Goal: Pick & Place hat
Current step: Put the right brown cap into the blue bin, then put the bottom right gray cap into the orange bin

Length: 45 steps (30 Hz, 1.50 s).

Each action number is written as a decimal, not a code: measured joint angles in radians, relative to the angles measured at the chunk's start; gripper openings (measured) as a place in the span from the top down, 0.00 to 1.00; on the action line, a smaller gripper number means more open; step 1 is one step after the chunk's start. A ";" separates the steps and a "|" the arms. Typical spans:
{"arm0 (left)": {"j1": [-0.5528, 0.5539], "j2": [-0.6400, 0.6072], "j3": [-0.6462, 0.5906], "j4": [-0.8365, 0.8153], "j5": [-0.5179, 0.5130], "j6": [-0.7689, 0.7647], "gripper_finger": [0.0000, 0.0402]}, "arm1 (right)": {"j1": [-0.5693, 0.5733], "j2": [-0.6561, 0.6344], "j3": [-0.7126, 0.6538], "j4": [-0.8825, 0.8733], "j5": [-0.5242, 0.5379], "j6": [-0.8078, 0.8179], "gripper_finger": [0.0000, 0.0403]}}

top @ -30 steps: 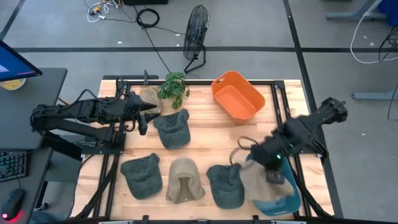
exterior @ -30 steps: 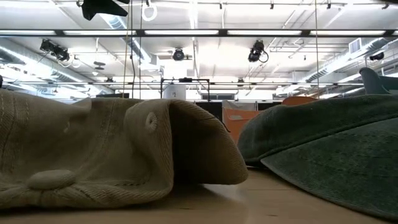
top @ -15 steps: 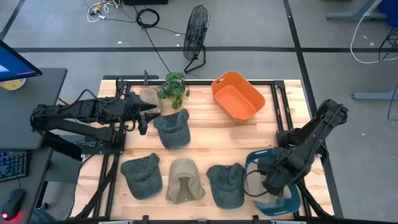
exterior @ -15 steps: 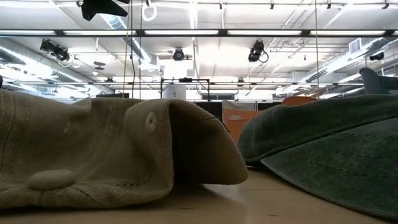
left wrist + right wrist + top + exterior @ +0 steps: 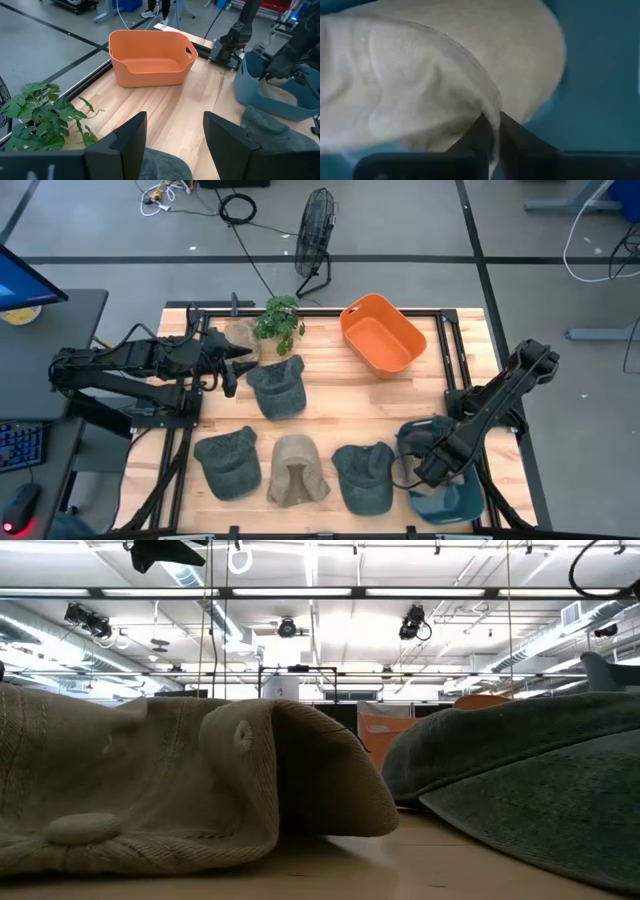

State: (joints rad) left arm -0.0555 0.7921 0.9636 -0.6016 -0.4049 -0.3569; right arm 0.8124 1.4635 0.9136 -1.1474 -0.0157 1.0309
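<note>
while our right gripper [image 5: 491, 131] pinches the beige hat [image 5: 420, 75] inside the blue bin [image 5: 450, 498], early release risks brim snagging the rim; left gripper [image 5: 175, 137] spread, idle

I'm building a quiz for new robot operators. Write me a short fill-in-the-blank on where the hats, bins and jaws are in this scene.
1. The right gripper has its jaws shut on a beige hat inside the ____ bin.
2. The orange bin holds ____ hats.
3. The left gripper, jaws open, waits beside the potted ____.
4. Between two dark green hats in the table's front row lies a ____ hat.

Missing words: blue; no; plant; beige
</note>
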 joint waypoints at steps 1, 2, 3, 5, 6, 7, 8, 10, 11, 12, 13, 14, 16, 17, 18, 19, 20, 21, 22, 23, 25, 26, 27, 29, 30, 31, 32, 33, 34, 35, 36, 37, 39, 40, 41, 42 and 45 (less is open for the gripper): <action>0.000 0.000 0.000 0.000 0.000 0.000 0.50 | 0.000 0.000 -0.002 -0.001 0.001 0.000 0.91; 0.000 0.000 0.000 0.001 0.000 0.000 0.50 | 0.000 0.000 -0.002 -0.003 0.000 -0.002 0.89; 0.000 0.000 0.000 0.001 0.000 0.000 0.50 | 0.000 0.000 -0.002 -0.002 0.000 -0.007 0.88; 0.000 0.000 0.000 0.001 0.000 0.000 0.50 | 0.000 0.000 0.002 -0.002 -0.012 -0.001 0.85; 0.000 0.000 0.000 0.002 0.000 0.000 0.50 | -0.001 0.000 0.005 -0.001 -0.028 0.000 0.83; 0.000 0.000 0.000 0.002 0.000 0.000 0.50 | -0.005 0.000 0.009 0.001 -0.050 0.000 0.81; 0.000 0.000 0.000 0.003 0.000 0.000 0.50 | -0.008 0.000 0.014 0.001 -0.077 0.000 0.79; 0.000 0.000 0.000 0.003 0.000 -0.001 0.50 | -0.012 0.000 0.033 0.001 -0.128 0.000 0.75; 0.000 0.000 0.000 0.003 0.000 -0.003 0.50 | -0.014 0.000 0.046 0.001 -0.150 0.000 0.73; 0.000 0.000 0.000 0.003 0.001 -0.012 0.50 | -0.013 0.000 0.063 0.000 -0.162 0.000 0.71; 0.000 0.000 0.000 0.003 0.004 -0.029 0.50 | -0.013 0.000 0.085 -0.001 -0.165 0.000 0.68; 0.000 0.000 0.000 0.003 0.013 -0.043 0.50 | -0.013 0.000 0.109 -0.004 -0.166 -0.001 0.66; 0.000 0.000 0.000 0.003 0.039 -0.074 0.50 | -0.013 0.000 0.164 -0.022 -0.164 -0.018 0.62; 0.000 0.000 0.000 0.003 0.054 -0.082 0.50 | -0.013 -0.001 0.196 -0.034 -0.155 -0.022 0.60; 0.000 0.000 0.000 0.003 0.066 -0.086 0.50 | -0.013 -0.002 0.229 -0.049 -0.138 -0.030 0.59; 0.000 0.000 0.000 0.003 0.072 -0.091 0.50 | -0.013 -0.002 0.264 -0.062 -0.113 -0.042 0.58; 0.000 0.000 0.000 0.003 0.078 -0.095 0.50 | -0.013 -0.003 0.297 -0.070 -0.089 -0.054 0.57; 0.000 0.000 0.000 0.003 0.085 -0.097 0.50 | -0.013 -0.003 0.326 -0.076 -0.069 -0.070 0.56; 0.000 0.000 0.000 0.003 0.096 -0.099 0.50 | -0.014 -0.003 0.352 -0.076 -0.049 -0.088 0.55; 0.000 0.001 0.000 0.003 0.114 -0.100 0.50 | -0.018 -0.003 0.375 -0.074 -0.028 -0.103 0.55; -0.002 0.010 0.000 0.003 0.172 -0.106 0.51 | -0.024 -0.003 0.406 -0.065 0.014 -0.130 0.54; -0.007 0.016 0.000 0.003 0.207 -0.106 0.51 | -0.028 -0.003 0.415 -0.065 0.030 -0.134 0.53; -0.014 0.023 0.000 0.002 0.238 -0.106 0.51 | -0.033 -0.003 0.419 -0.060 0.045 -0.143 0.53; -0.031 0.039 0.000 0.003 0.271 -0.106 0.53 | -0.044 -0.003 0.420 -0.024 0.051 -0.167 0.53; -0.039 0.046 0.000 -0.001 0.278 -0.104 0.53 | -0.049 -0.003 0.420 0.001 0.052 -0.189 0.53; -0.048 0.054 0.000 -0.003 0.279 -0.104 0.54 | -0.055 -0.003 0.419 0.033 0.054 -0.219 0.53; -0.054 0.062 0.000 0.000 0.278 -0.104 0.55 | -0.062 -0.004 0.414 0.085 0.060 -0.255 0.53; -0.058 0.069 0.000 0.000 0.278 -0.105 0.55 | -0.071 -0.004 0.406 0.143 0.062 -0.294 0.53; -0.062 0.075 0.000 -0.001 0.278 -0.105 0.56 | -0.079 -0.004 0.395 0.200 0.061 -0.339 0.53; -0.063 0.082 0.000 -0.001 0.278 -0.105 0.56 | -0.089 -0.004 0.382 0.253 0.061 -0.381 0.53; -0.063 0.086 0.000 -0.001 0.278 -0.105 0.56 | -0.101 -0.002 0.369 0.309 0.061 -0.420 0.53; -0.063 0.091 0.000 -0.001 0.277 -0.104 0.57 | -0.115 0.003 0.355 0.365 0.061 -0.457 0.53; -0.063 0.095 0.000 -0.001 0.272 -0.103 0.57 | -0.142 0.016 0.319 0.459 0.058 -0.510 0.53; -0.063 0.094 0.000 0.000 0.268 -0.103 0.57 | -0.157 0.023 0.299 0.498 0.050 -0.527 0.53; -0.063 0.094 0.000 0.000 0.264 -0.103 0.57 | -0.171 0.032 0.282 0.531 0.037 -0.544 0.53; -0.063 0.094 0.000 0.000 0.259 -0.103 0.57 | -0.185 0.040 0.265 0.556 0.026 -0.564 0.53; -0.063 0.091 0.000 0.001 0.243 -0.103 0.57 | -0.220 0.063 0.219 0.590 0.002 -0.637 0.53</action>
State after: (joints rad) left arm -0.1181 0.8836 0.9638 -0.6007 -0.1616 -0.4596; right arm 0.5927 1.5264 1.1326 -0.5579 -0.0139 0.3940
